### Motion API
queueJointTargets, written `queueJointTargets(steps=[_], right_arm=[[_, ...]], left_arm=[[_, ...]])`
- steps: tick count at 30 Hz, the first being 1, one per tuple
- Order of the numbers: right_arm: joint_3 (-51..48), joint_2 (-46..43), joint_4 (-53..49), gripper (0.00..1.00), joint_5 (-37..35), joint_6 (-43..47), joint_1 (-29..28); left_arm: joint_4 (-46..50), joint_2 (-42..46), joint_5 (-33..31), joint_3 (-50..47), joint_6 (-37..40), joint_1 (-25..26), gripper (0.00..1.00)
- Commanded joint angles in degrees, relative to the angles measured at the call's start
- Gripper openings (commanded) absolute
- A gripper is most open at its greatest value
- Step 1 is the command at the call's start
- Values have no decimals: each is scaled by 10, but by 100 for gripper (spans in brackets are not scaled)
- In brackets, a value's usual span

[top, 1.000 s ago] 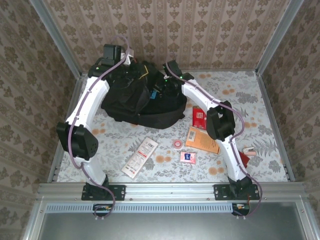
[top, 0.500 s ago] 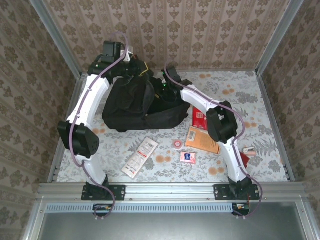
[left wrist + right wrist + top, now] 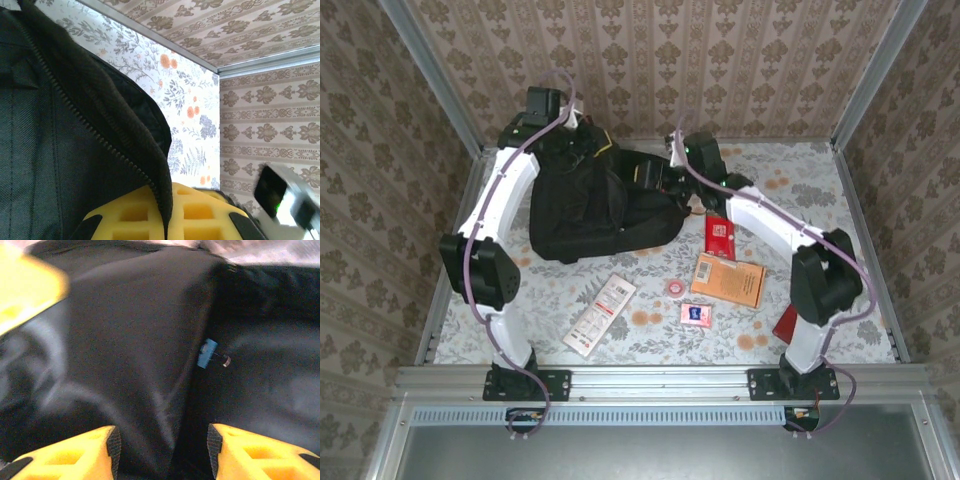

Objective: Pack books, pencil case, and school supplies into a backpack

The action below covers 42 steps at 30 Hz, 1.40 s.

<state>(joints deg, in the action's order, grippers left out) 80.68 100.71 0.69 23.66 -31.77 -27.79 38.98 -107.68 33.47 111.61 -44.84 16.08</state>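
Backpack (image 3: 600, 215) zip edge pinched in left gripper (image 3: 167, 212), right gripper (image 3: 162, 445) spread apart — over fabric

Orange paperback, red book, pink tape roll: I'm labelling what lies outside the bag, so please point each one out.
orange paperback (image 3: 727, 281): top external view, middle of its cover.
red book (image 3: 719, 238): top external view, middle of its cover.
pink tape roll (image 3: 674, 288): top external view, centre of the small roll.

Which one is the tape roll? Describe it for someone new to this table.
Start at the big black backpack at the back of the table. Toward the near edge lies the orange paperback; the pink tape roll sits just left of it. It is the only ring, unlike the square packet beside it.
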Motion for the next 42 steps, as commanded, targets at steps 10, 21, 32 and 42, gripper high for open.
queueJointTargets(steps=[10, 21, 32, 42], right_arm=[[9, 13, 108, 58, 23, 242, -65], [38, 29, 82, 0, 54, 244, -70], [49, 34, 72, 0, 47, 229, -70], [2, -12, 131, 50, 51, 165, -63]], left_arm=[[-26, -3, 25, -9, 3, 4, 0], [-10, 7, 52, -23, 6, 7, 22], [-11, 40, 57, -66, 18, 12, 18], [17, 60, -3, -52, 66, -10, 0]])
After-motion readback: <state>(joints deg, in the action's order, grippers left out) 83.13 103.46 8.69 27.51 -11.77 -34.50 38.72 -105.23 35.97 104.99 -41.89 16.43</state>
